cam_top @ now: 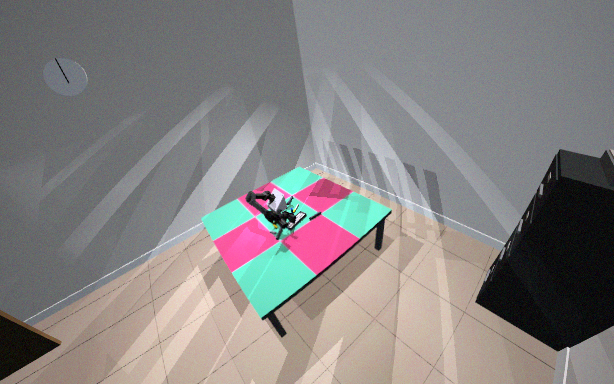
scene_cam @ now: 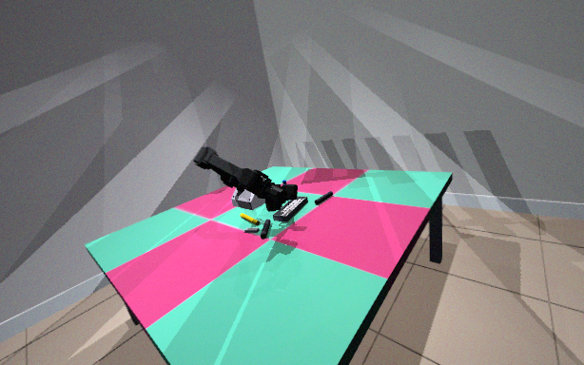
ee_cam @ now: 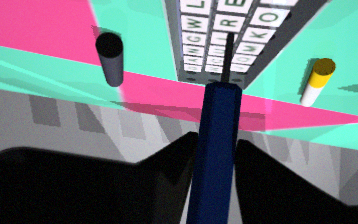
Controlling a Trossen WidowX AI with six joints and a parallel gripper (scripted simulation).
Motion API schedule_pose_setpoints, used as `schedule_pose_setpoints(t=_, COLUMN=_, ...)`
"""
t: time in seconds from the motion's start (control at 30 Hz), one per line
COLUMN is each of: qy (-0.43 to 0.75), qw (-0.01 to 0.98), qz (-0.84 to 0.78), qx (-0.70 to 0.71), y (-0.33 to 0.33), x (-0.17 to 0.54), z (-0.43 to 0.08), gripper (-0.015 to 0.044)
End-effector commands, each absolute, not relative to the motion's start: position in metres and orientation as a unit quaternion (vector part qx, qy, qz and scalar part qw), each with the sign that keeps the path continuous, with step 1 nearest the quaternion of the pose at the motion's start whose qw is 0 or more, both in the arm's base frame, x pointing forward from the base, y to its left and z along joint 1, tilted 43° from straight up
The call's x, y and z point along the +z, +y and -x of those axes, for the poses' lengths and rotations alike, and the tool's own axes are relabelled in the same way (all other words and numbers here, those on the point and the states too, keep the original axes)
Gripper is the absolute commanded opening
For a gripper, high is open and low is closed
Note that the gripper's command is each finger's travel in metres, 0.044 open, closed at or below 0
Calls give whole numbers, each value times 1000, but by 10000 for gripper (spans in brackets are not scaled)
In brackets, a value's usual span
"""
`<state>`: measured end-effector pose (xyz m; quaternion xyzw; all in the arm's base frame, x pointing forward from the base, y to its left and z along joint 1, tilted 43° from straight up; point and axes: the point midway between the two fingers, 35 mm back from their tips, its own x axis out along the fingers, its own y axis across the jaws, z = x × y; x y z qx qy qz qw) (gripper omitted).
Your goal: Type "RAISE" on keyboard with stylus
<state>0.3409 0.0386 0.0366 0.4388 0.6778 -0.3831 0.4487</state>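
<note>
Here's the table (cam_top: 345, 237) (scene_cam: 328, 238) (ee_cam: 142, 27), with the keyboard (cam_top: 298, 220) (scene_cam: 290, 209) (ee_cam: 194, 37) on it! The rod (cam_top: 315, 216) (scene_cam: 323, 198) (ee_cam: 112, 62) lies right of the keyboard's far end. The box (cam_top: 277, 200) (scene_cam: 244, 200) sits left of the keyboard. Over at the near left, a short stick (scene_cam: 249, 219) lies left of another stick (scene_cam: 265, 229). And between the gripper (cam_top: 290, 218) (scene_cam: 282, 201) (ee_cam: 216, 142) fingers, the stylus (ee_cam: 215, 150) reaches over the keys!

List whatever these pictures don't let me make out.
- Stylus tip: whether it touches a key is unclear, wrist view; seen lengthwise.
- Stylus rear end: cut off by the wrist view's bottom edge.
- Keyboard letters: too small in the top and exterior views.
</note>
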Motion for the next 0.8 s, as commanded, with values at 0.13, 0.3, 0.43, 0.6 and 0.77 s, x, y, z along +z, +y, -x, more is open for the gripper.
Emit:
schedule_pose_setpoints(t=0.13, qy=679, qw=451, qz=-436, qx=-381, y=39, x=34, z=-342, gripper=81)
schedule_pose_setpoints(t=0.3, qy=679, qw=451, qz=-436, qx=-381, y=37, x=32, z=-342, gripper=81)
schedule_pose_setpoints(t=0.43, qy=679, qw=451, qz=-436, qx=-381, y=35, x=30, z=-343, gripper=81)
schedule_pose_setpoints(t=0.6, qy=679, qw=451, qz=-436, qx=-381, y=33, x=27, z=-343, gripper=81)
schedule_pose_setpoints(t=0.77, qy=679, qw=451, qz=-436, qx=-381, y=32, x=26, z=-343, gripper=81)
